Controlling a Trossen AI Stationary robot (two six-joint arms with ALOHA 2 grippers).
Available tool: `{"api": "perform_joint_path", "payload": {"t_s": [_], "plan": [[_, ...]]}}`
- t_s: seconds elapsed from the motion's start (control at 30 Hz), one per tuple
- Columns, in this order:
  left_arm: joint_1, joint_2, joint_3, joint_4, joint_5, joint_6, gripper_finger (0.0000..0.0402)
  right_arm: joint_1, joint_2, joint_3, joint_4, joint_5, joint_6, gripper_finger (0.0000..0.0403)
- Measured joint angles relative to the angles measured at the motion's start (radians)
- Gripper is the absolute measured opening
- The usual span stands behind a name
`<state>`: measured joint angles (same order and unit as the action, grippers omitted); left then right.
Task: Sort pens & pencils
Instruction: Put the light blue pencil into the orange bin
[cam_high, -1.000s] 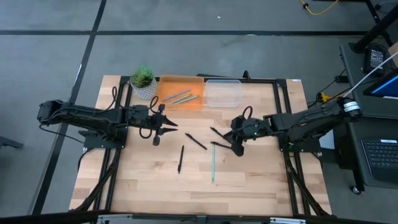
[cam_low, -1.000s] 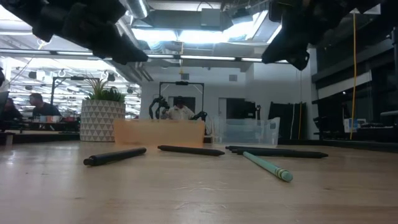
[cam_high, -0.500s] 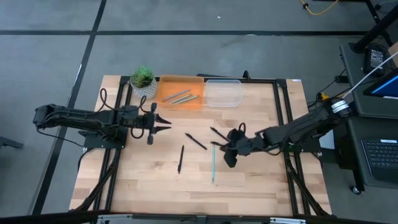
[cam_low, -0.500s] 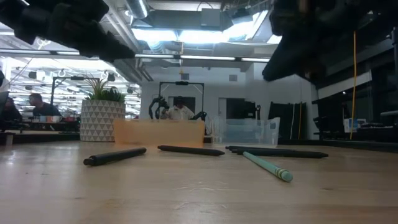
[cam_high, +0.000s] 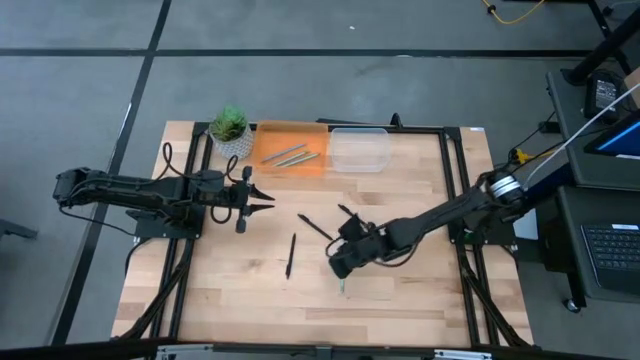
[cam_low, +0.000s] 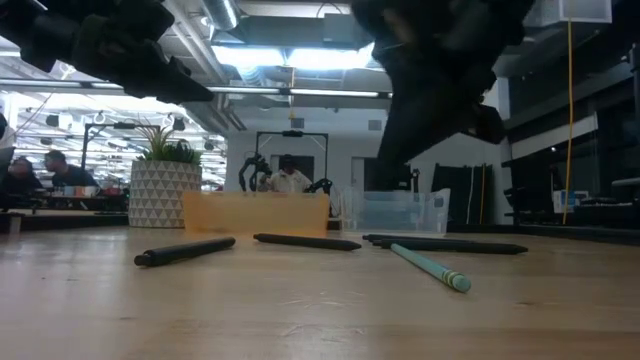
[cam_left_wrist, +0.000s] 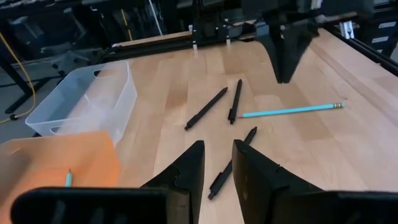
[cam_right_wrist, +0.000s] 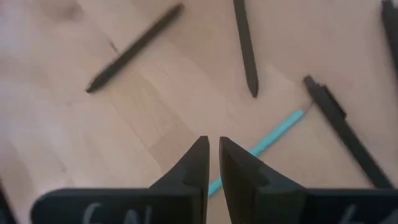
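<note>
Right claw (cam_high: 341, 266), nearly shut and empty, hovers over the teal pencil (cam_right_wrist: 268, 142); left claw (cam_high: 262, 197), slightly parted and empty, waits near the orange tray (cam_high: 290, 150).

We saw four slim black pens lying flat on the bare wood, loosely scattered near the table's middle: one alone (cam_high: 291, 255), pointing roughly toward the front edge; one slanted diagonally (cam_high: 314, 227) just beyond it; and two more (cam_left_wrist: 235, 100) (cam_left_wrist: 206, 108) close together farther right. A light teal pencil with a pale eraser end (cam_left_wrist: 291, 111) lay near them, its tip all but touching one. Two or perhaps three thin blue-grey pencils (cam_high: 289, 156) rested side by side inside an orange translucent tray; their count was hard to make out.
</note>
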<state>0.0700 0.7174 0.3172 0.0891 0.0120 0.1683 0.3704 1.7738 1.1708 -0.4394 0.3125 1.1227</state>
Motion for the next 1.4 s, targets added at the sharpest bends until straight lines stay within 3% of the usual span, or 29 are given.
{"api": "perform_joint_path", "payload": {"t_s": [0.37,0.5,0.8,1.07,1.4], "plan": [[0.000,0.000,0.000,0.001,0.000,0.025,0.0076,0.007,0.184,0.237,-0.219,-0.074,0.052,0.0039],[0.000,0.000,0.000,0.003,0.000,0.026,0.0076,0.007,0.190,0.237,-0.250,-0.130,0.035,0.0039],[0.000,0.000,0.000,0.020,0.000,0.051,0.0076,0.001,0.190,0.232,-0.245,-0.131,-0.079,0.0039],[0.000,0.000,0.000,0.027,0.000,0.053,0.0076,-0.020,0.190,0.232,-0.246,-0.113,-0.048,0.0040],[0.000,0.000,0.000,0.027,0.000,0.053,0.0076,-0.030,0.190,0.231,-0.286,-0.093,0.043,0.0089]]}}
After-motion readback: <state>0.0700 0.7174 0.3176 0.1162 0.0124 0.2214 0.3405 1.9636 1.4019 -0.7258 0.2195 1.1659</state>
